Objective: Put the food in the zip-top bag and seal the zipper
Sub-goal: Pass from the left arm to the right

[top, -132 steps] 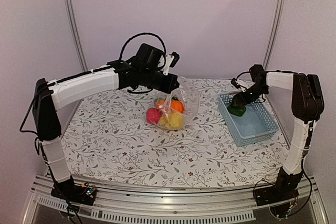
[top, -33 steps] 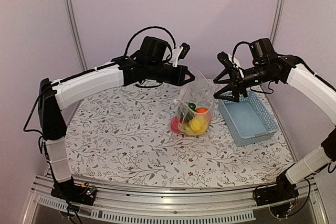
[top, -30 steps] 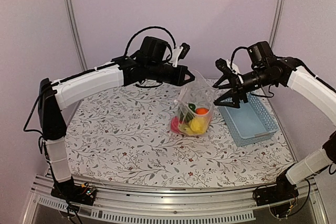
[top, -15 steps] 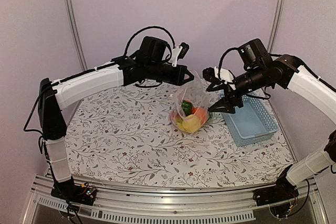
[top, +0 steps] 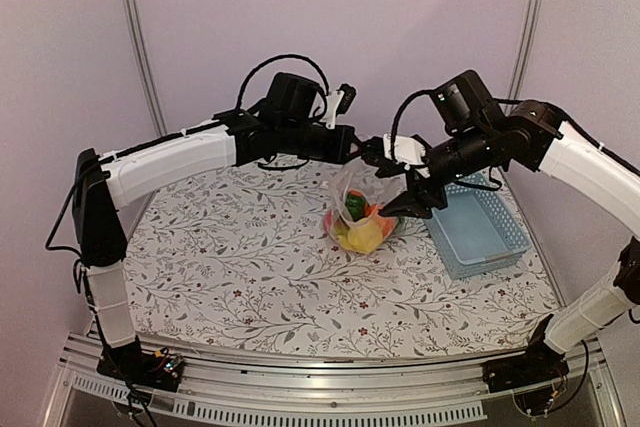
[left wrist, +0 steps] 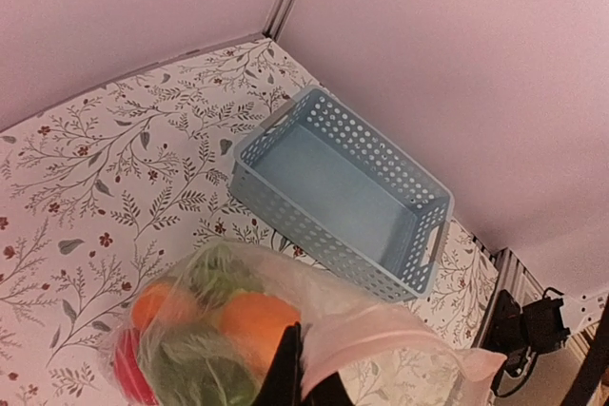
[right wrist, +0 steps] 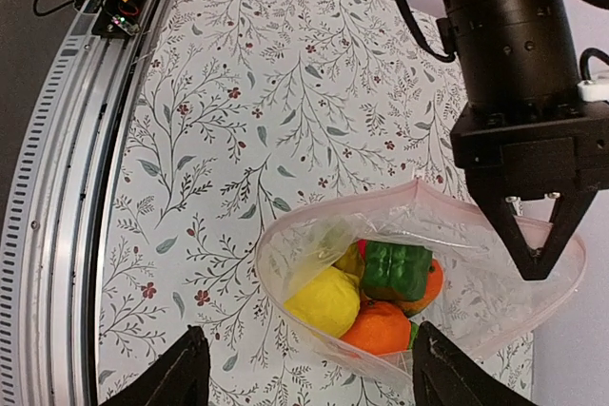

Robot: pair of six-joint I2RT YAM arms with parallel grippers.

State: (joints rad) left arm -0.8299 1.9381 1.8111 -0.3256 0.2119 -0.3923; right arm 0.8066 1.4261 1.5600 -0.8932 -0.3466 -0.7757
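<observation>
Plastic zip-top bag [top: 368, 187] is dangling, pinched by my left gripper [right wrist: 535, 261]. My spread right gripper [top: 390, 179] is risking tugging it loose.

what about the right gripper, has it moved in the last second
Yes. The right gripper has moved left, away from the basket and up to the mouth of the bag.
</observation>
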